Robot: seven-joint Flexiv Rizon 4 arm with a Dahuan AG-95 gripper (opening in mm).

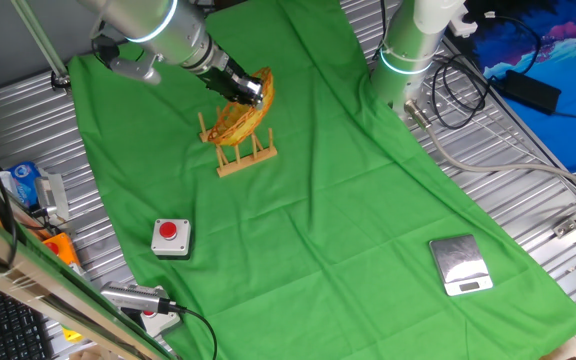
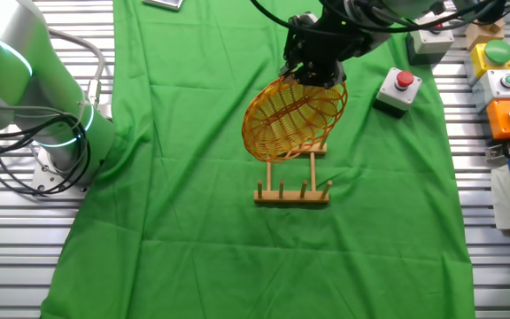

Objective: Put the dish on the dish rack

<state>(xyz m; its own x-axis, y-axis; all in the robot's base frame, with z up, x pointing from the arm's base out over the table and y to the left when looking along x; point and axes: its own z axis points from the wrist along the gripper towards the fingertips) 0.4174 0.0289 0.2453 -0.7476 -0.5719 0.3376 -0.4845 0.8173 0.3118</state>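
While the shallow round woven wicker dish (image 2: 292,120), yellow with reddish streaks near its middle, is standing tilted on edge, its lower rim is sitting down among the upright pegs of the small light-brown wooden dish rack (image 2: 292,190). In the other fixed view the dish is leaning toward the left, its open face turned to the camera, and its bottom edge is falling between the rack's far rail and near rail. The black two-finger gripper (image 2: 312,73) is reaching down from above and its jaws are clamping the dish's upper rim; the dish is hanging from that grip as much as it is resting in the rack. In one fixed view the same gripper (image 1: 246,90) is meeting the dish (image 1: 240,115) at its top right edge, with the rack (image 1: 240,152) directly beneath.

The rack is sitting on a green cloth (image 2: 193,230) that is covering the tabletop. A grey box with a red push button (image 1: 171,236) is lying on the cloth well in front of the rack in one fixed view. A small silver scale (image 1: 460,264) is lying near the cloth's right edge, well apart from the rack.
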